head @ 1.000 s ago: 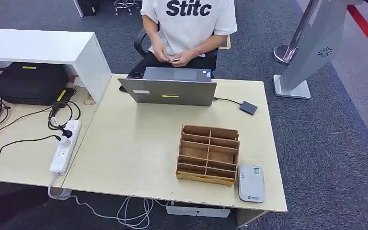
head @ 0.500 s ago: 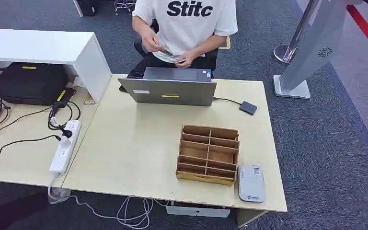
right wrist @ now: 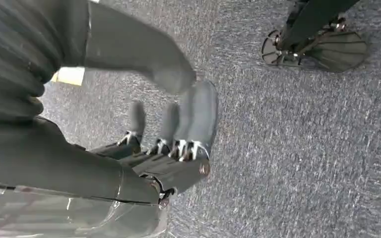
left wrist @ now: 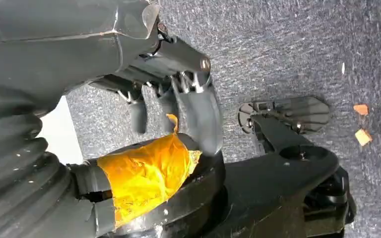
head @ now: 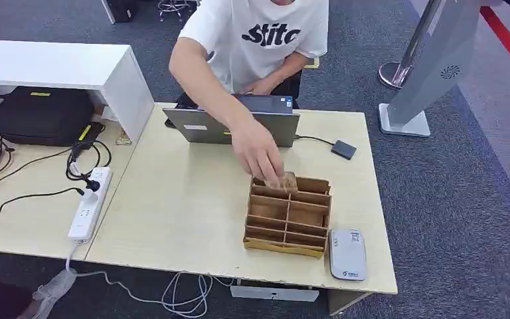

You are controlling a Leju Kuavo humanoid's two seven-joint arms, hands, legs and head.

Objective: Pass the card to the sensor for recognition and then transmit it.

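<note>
Both my hands (left wrist: 178, 106) (right wrist: 178, 129) hang empty, fingers apart — reaching now risks hitting the person's hand (head: 260, 154) at the organizer (head: 288, 216).

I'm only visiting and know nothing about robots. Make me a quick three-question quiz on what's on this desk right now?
1. True or false: the person's hand is reaching over the wooden organizer.
2. What lies just beside the organizer, at the desk's front corner?
A. laptop
B. grey card reader
C. power strip
3. Fill in: the robot's left hand and right hand hold ____.

Key: 1 true; 2 B, the card reader; 3 nothing.
</note>
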